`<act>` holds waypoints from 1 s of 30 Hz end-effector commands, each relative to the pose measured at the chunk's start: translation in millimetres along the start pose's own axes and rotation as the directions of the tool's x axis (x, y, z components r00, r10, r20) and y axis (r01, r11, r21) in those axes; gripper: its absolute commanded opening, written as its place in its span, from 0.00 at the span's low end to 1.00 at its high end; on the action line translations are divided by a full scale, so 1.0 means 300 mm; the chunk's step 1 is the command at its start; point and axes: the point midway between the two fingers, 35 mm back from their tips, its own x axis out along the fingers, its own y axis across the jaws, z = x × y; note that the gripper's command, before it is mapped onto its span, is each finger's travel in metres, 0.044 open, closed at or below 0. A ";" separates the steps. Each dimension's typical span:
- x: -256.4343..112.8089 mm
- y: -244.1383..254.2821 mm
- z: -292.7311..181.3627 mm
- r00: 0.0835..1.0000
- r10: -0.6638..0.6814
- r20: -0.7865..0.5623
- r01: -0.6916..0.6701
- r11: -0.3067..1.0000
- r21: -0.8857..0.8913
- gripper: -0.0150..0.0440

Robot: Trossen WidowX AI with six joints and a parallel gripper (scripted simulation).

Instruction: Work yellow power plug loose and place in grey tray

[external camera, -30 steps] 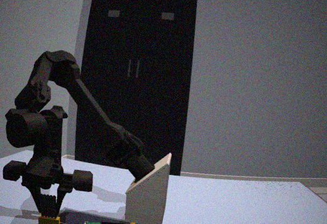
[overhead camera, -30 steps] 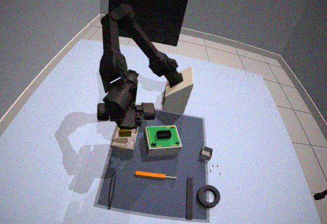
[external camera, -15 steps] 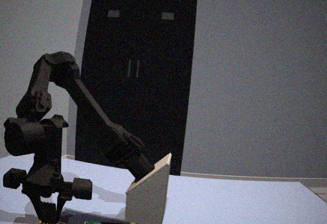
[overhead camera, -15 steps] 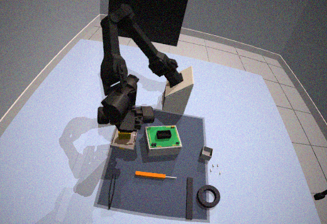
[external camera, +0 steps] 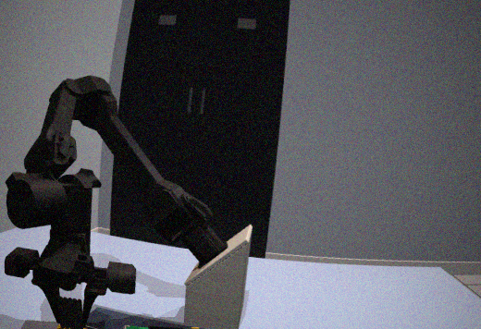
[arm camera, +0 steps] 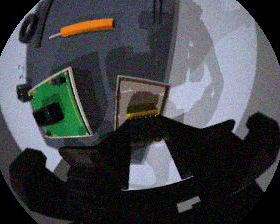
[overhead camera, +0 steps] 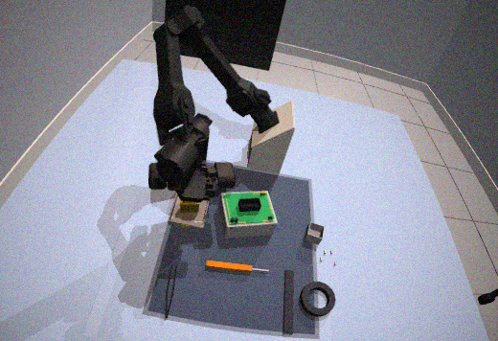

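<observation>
1. Jaws [overhead camera: 190, 199] [external camera: 74, 322]: closed on the yellow power plug [overhead camera: 190, 206] [arm camera: 142, 111], gripped at its upper part. Plug is out of its socket, at the fingertips, over the grey tray.
2. Step in hand, as judged: placing. Extraction looks done; release and withdrawal remain.
3. Directly below the jaws: grey tray [overhead camera: 181, 224] [arm camera: 117, 102], shallow, pale-rimmed. Plug lies within its outline in the top and wrist views. Whether its underside touches the tray floor: cannot tell. No other item seen in the tray, though the jaws cover part of it.
4. Next move, as judged: settle the plug onto the tray floor if any gap is left, part the jaws, then rise straight up. Risk: opening too high could tip the plug onto the rim; a sideways exit could drag it.
5. Beside the jaws, on the far side of a narrow gap from the tray: circuit board [overhead camera: 239, 215] [arm camera: 67, 109] on its pale block, bearing the black socket [overhead camera: 249, 204] [arm camera: 50, 114]. No plug in it.
6. Farther from the jaws, past the board: small open box [overhead camera: 314, 233] [arm camera: 24, 93]. Contents: none made out. Tiny pale bits lie outside, just beyond it on the worktop [overhead camera: 383, 197].
</observation>
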 end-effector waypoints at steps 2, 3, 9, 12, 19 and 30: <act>0.000 0.000 0.000 1.000 0.000 0.000 0.000 1.000 0.000 0.25; 0.000 0.000 0.000 1.000 0.000 0.000 0.000 1.000 0.000 0.25; 0.000 0.000 0.000 1.000 0.000 0.000 0.000 1.000 0.000 0.25; 0.000 0.000 0.000 1.000 0.000 0.000 0.000 1.000 0.000 0.34; 0.000 0.000 0.000 1.000 0.000 0.000 0.000 1.000 0.000 0.65; 0.000 0.000 0.000 1.000 0.000 0.000 0.000 1.000 0.000 1.00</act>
